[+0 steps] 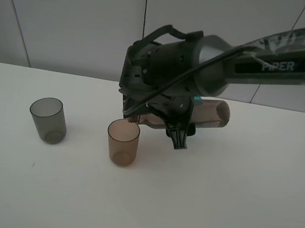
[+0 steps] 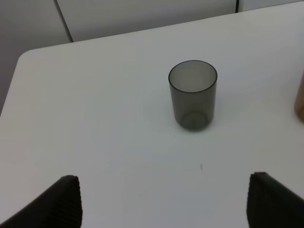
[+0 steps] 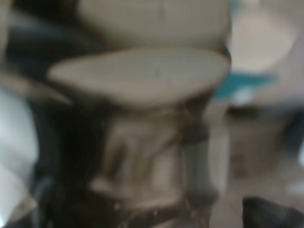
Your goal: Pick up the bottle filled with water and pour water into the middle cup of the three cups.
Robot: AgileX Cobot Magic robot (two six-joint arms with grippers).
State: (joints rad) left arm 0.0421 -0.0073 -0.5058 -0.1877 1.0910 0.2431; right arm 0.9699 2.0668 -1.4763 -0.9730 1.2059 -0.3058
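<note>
My right gripper [image 1: 178, 123] is shut on the smoky brown-grey bottle [image 1: 211, 113] and holds it tipped almost level above the table. The bottle's neck points left and sits right at the rim of the brownish-peach middle cup [image 1: 122, 142]. The smoky grey cup [image 1: 48, 119] stands to the left, apart from it. Only a sliver of the teal cup [image 1: 196, 101] shows behind the gripper. The right wrist view is a blurred close-up of the bottle [image 3: 152, 142]. My left gripper [image 2: 164, 199] is open and empty, short of the grey cup [image 2: 193, 95].
The white table [image 1: 213, 209] carries the cups. The right arm [image 1: 285, 68] reaches in from the upper right across the middle. A grey wall stands behind the table's back edge. The peach cup's edge [image 2: 300, 99] shows at the rim of the left wrist view.
</note>
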